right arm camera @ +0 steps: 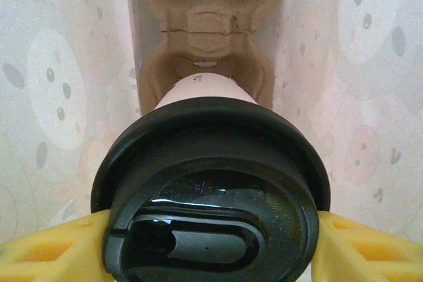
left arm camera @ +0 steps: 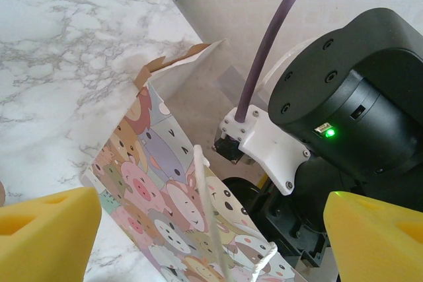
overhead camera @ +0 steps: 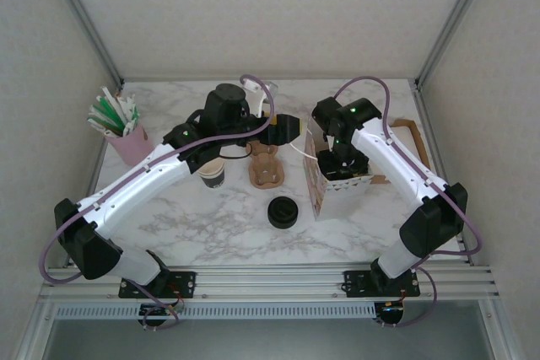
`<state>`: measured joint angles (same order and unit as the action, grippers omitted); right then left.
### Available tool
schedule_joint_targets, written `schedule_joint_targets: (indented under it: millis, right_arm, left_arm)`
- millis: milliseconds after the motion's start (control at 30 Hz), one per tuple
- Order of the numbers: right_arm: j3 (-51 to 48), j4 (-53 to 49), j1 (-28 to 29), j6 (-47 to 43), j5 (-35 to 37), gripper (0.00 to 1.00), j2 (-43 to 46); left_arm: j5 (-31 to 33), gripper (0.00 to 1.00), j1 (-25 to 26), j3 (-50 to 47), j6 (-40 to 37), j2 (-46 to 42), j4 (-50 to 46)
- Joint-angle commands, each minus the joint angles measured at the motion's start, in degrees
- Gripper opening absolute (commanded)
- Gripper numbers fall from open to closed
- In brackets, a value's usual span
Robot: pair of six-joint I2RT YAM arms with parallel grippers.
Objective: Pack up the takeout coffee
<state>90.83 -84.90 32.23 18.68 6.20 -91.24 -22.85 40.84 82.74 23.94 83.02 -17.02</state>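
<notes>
The takeout coffee [right arm camera: 211,189], a cream cup under a round black lid, hangs inside the cartoon-animal paper bag [overhead camera: 319,187]. My right gripper [right arm camera: 211,242] is shut on it, a yellow pad [right arm camera: 46,255] pressed against each side of the lid. Below the cup, a brown pulp cup carrier [right arm camera: 208,37] lies at the bag's bottom. My right gripper [overhead camera: 342,162] reaches down into the bag's mouth. My left gripper [left arm camera: 211,236] is open at the bag's [left arm camera: 165,176] left edge, its pads [left arm camera: 46,236] wide apart, with the white string handle [left arm camera: 208,209] between them.
On the marble table stand a lidless paper cup [overhead camera: 213,174], a second pulp carrier [overhead camera: 266,166] and a loose black lid [overhead camera: 283,212]. A pink holder of stirrers [overhead camera: 126,141] is at the back left. A cardboard tray [overhead camera: 413,137] lies behind the right arm.
</notes>
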Motion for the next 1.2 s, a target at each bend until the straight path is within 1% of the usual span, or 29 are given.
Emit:
schedule_joint_targets:
  millis: [0, 433, 833, 1167]
  right_arm:
    - [-0.39, -1.87, -0.34, 0.57, 0.47, 0.67, -0.34]
    - [-0.78, -1.28, -0.34, 0.39, 0.48, 0.67, -0.43]
    - [-2.48, 3.59, -0.4, -1.03, 1.14, 0.67, -0.33]
    - [-7.03, 8.09, -1.19, -1.87, -0.13, 0.67, -2.23]
  left_arm:
    - [0.44, 0.87, 0.17, 0.01, -0.5, -0.58, 1.0]
    - [0.43, 0.87, 0.25, 0.14, -0.39, -0.58, 1.11]
    - [0.33, 0.87, 0.25, 0.06, -0.3, -0.36, 1.07]
    - [0.5, 0.87, 0.27, 0.14, -0.22, -0.58, 0.83]
